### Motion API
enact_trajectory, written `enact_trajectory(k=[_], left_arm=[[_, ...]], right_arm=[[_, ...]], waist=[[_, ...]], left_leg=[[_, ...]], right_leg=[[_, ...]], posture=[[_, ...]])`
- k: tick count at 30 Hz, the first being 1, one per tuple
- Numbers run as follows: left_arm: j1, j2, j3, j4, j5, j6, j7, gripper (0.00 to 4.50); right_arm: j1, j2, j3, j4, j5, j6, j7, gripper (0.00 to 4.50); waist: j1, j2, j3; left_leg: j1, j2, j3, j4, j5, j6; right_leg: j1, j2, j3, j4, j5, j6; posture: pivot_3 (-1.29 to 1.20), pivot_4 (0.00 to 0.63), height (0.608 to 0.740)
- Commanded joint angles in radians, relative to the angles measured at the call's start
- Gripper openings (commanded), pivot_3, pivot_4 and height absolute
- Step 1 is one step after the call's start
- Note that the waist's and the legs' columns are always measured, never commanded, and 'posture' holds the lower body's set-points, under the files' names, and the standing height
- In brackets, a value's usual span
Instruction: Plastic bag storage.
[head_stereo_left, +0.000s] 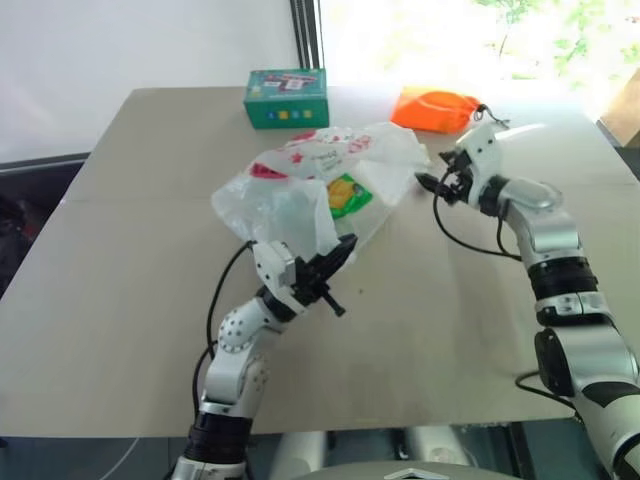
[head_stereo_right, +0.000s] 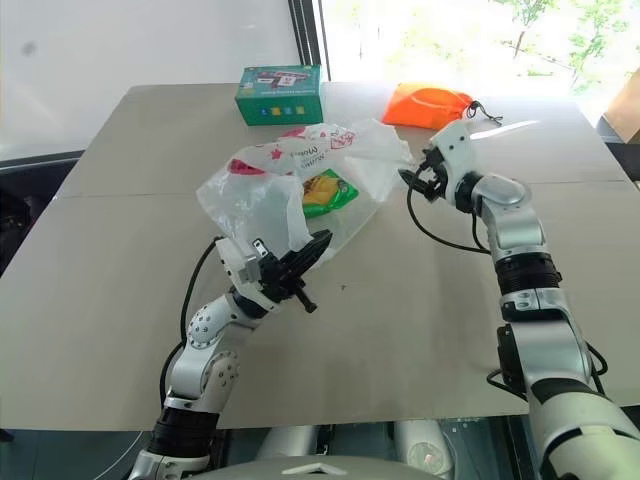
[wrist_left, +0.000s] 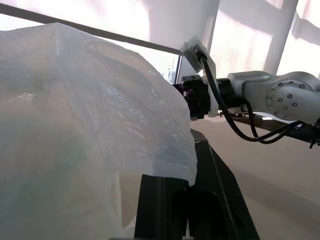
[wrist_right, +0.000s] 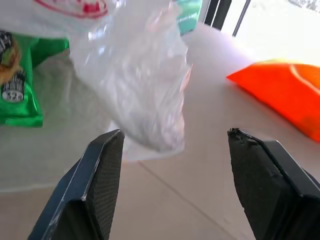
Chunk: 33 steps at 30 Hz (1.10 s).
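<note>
The plastic bag (head_stereo_left: 290, 185), translucent white with red marks, lies bunched in the middle of the table (head_stereo_left: 110, 300). A green chip packet (head_stereo_left: 345, 196) shows through it, apparently inside. My left gripper (head_stereo_left: 344, 247) is shut on the bag's near edge, and the film drapes over its black fingers (wrist_left: 165, 200). My right gripper (head_stereo_left: 426, 184) stands open just to the right of the bag, level with its right-hand fold (wrist_right: 145, 85). That fold hangs ahead of its pads (wrist_right: 107, 165), apart from them.
An orange drawstring pouch (head_stereo_left: 435, 108) lies at the back right, just behind my right gripper. A green box (head_stereo_left: 287, 97) stands at the table's far edge. A black cable (head_stereo_left: 470, 245) loops from the right wrist over the table.
</note>
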Motion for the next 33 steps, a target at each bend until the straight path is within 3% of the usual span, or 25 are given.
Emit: enact_trajectory(k=[1,2,6,7,11,13,19,23,27,33], left_arm=[[-0.010,0.005,0.011,-0.013,-0.012,-0.011,-0.008,0.00],[-0.011,0.006,0.012,-0.012,-0.011,-0.011,-0.009,0.00],[-0.030,0.011,0.027,0.006,-0.009,-0.016,-0.005,0.00],[-0.039,0.012,0.034,0.014,-0.009,-0.017,-0.002,0.00],[-0.084,0.016,0.067,0.051,-0.006,-0.018,0.013,0.00],[-0.122,0.017,0.087,0.075,0.010,-0.020,0.042,0.00],[-0.479,0.077,0.266,0.243,0.002,0.111,0.290,0.00],[-0.744,0.145,0.362,0.319,-0.046,0.104,0.320,0.00],[-0.988,0.230,0.374,0.568,0.035,0.025,0.324,0.00],[-1.042,0.231,0.338,0.680,0.080,-0.070,0.261,0.00]], right_arm=[[-0.025,0.013,-0.011,-0.015,0.021,-0.046,0.005,3.33],[-0.027,0.016,-0.009,-0.016,0.022,-0.047,0.008,3.33],[-0.031,0.013,-0.004,0.001,0.005,-0.053,-0.007,2.30],[-0.030,0.013,-0.009,0.001,0.009,-0.051,-0.009,1.68],[-0.033,0.007,-0.022,-0.006,0.016,-0.054,-0.017,0.05],[-0.042,-0.002,-0.038,-0.009,0.021,-0.056,-0.036,0.05],[-0.162,-0.071,-0.201,-0.050,0.149,0.014,-0.113,0.05],[-0.291,-0.105,-0.315,-0.060,0.252,0.047,-0.175,0.05],[-0.361,-0.140,-0.352,-0.033,0.267,0.014,-0.211,0.05],[-0.271,-0.157,-0.383,-0.130,0.336,0.079,-0.202,0.05]], waist=[[0.002,0.000,0.000],[0.003,0.000,0.000],[0.012,0.000,0.000],[0.014,0.000,0.000],[0.016,0.000,0.000],[0.017,0.000,0.000],[0.023,-0.002,0.002],[0.018,-0.003,0.003],[0.014,-0.003,0.003],[0.011,-0.003,0.003]], left_leg=[[0.000,0.000,0.000,0.000,0.000,0.000],[0.000,0.000,0.000,0.000,0.000,0.000],[0.000,0.000,0.000,0.000,0.000,0.000],[0.000,0.000,0.000,0.000,0.000,0.000],[0.000,0.000,0.000,0.000,0.000,0.000],[0.000,0.000,0.000,0.000,0.000,0.000],[-0.003,-0.001,-0.003,0.003,0.000,0.000],[-0.014,-0.002,-0.004,0.005,0.000,0.000],[-0.016,-0.005,-0.003,0.001,0.000,0.000],[-0.016,-0.005,-0.002,0.001,0.000,0.000]], right_leg=[[0.000,0.000,0.000,0.000,0.000,0.000],[0.000,0.000,0.000,0.000,0.000,0.000],[0.000,0.000,0.000,0.000,0.000,0.000],[0.000,0.000,0.000,0.000,0.000,0.000],[0.000,0.000,0.000,0.000,0.000,0.000],[0.000,0.000,0.000,0.000,0.000,0.000],[-0.001,0.001,-0.004,0.002,0.000,0.000],[-0.011,0.001,-0.009,0.001,0.000,0.000],[-0.013,0.000,-0.012,0.002,0.000,0.000],[-0.014,-0.002,-0.014,0.002,0.000,0.000]], posture=[[0.00,0.150,0.740],[0.00,0.150,0.740],[0.00,0.150,0.740],[0.00,0.150,0.740],[0.00,0.150,0.740],[0.00,0.150,0.740],[0.00,0.150,0.740],[0.00,0.150,0.740],[0.00,0.150,0.740],[0.00,0.150,0.740]])
